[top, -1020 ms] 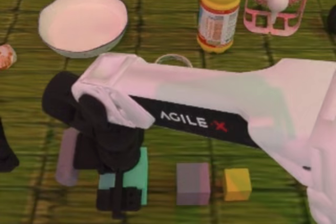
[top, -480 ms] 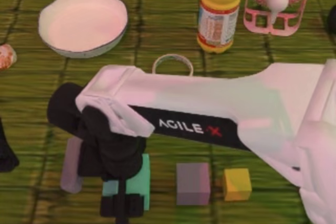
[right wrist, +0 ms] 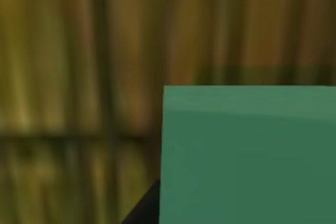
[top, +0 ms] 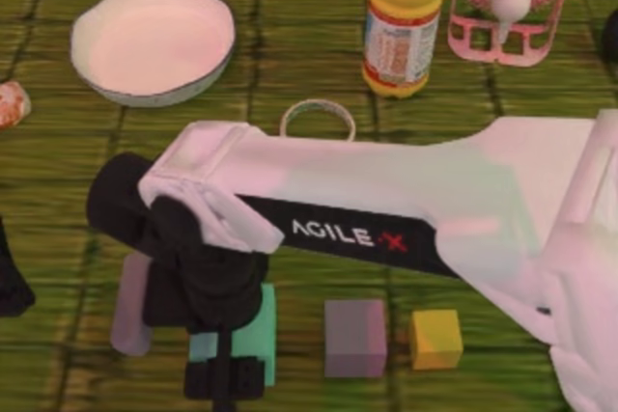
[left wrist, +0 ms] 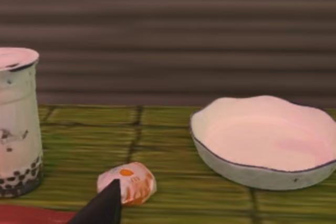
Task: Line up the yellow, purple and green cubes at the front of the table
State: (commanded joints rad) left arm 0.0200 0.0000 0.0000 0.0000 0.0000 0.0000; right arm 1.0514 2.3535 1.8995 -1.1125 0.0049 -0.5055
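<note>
Near the front edge of the table [top: 58,238], left of centre: right gripper [top: 224,373] down over the green cube [top: 253,330], jaws set against its sides, though how firmly they hold cannot be told. Rightward along the same front row, purple cube [top: 354,337], then yellow cube [top: 435,339], close together but apart. At the far left edge, left gripper [top: 10,282] parked.

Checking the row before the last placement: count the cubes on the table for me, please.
3, along the front edge: yellow cube rightmost, purple cube left of it with a gap between, green cube further left, partly covered by the right hand. The arm could hide others.
</note>
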